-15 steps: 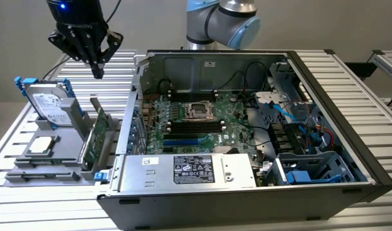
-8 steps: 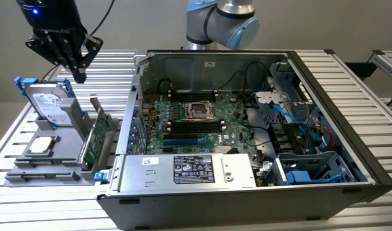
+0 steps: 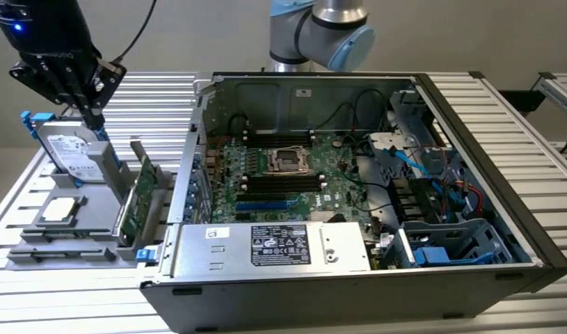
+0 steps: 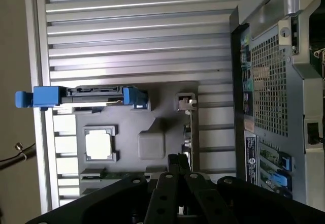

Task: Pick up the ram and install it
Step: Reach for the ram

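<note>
- We see the gripper (image 3: 96,124) (image 4: 177,159) hanging over the grey tray (image 3: 88,223) on the slatted table (image 3: 153,97), pointing down.
- The fingers (image 4: 167,183) are pressed together with nothing between them, so it's an empty pinch.
- The ram (image 4: 122,174) stands on edge in a slot of the tray, below the fingertips and a bit off to one side. It's near them but not touching.
- The hard drive (image 3: 68,147) stands on edge in its blue bracket. In the exterior view the fingertips overlap its upper corner.
- The CPU (image 3: 60,209) lies flat in its pocket in the tray, below the fingers and clear of them.
- The green card (image 3: 139,198) stands upright at the tray's edge, on the exterior view's right of the fingers. In the wrist view the fingertips overlap it, but we can't tell how far above it they are.
- The open case (image 3: 506,160) lies on its side, well apart from the fingers, on the exterior view's right.
- Inside it, the motherboard (image 3: 307,202) faces up with its long black slots (image 3: 283,184) beside the CPU socket. All of them look empty.
- The power supply (image 3: 274,245) sits along the case's near edge.
</note>
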### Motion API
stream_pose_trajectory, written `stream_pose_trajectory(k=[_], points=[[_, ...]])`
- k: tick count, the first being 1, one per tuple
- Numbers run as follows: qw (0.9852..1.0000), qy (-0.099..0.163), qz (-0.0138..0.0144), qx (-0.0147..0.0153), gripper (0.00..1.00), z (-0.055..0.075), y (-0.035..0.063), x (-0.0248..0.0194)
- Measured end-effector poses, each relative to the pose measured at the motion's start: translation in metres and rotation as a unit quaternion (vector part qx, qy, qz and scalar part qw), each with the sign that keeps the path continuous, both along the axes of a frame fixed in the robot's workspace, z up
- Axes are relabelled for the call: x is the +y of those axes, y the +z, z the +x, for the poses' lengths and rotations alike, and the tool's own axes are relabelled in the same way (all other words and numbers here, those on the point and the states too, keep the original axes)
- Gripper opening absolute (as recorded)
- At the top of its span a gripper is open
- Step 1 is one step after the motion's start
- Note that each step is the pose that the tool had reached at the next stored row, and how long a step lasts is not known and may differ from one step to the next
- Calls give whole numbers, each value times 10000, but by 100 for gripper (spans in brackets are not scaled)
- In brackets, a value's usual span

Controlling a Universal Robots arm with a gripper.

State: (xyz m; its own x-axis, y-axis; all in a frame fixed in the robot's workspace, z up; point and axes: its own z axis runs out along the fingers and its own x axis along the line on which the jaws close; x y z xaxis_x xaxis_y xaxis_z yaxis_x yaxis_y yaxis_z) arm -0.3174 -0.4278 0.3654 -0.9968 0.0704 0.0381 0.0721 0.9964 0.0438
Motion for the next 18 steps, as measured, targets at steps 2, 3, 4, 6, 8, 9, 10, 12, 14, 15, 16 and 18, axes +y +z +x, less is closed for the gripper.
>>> stream_pose_trajectory(k=[2, 3, 4, 6, 8, 9, 10, 12, 14, 15, 16, 18], points=[[10000, 0, 0, 9, 11, -49, -13, -42], [10000, 0, 0, 13, 11, -74, -19, -63], [10000, 0, 0, 17, 11, -99, -25, -84], [10000, 0, 0, 25, 11, -151, -38, -127], [10000, 0, 0, 32, 11, -201, -51, -170], [10000, 0, 0, 35, 11, -227, -58, -192], [10000, 0, 0, 38, 11, -253, -64, -213], [10000, 0, 0, 43, 11, -307, -78, -259], [10000, 0, 0, 47, 11, -361, -92, -305], [10000, 0, 0, 49, 11, -388, -99, -327], [10000, 0, 0, 51, 11, -415, -106, -350], [10000, 0, 0, 54, 11, -470, -120, -398]])
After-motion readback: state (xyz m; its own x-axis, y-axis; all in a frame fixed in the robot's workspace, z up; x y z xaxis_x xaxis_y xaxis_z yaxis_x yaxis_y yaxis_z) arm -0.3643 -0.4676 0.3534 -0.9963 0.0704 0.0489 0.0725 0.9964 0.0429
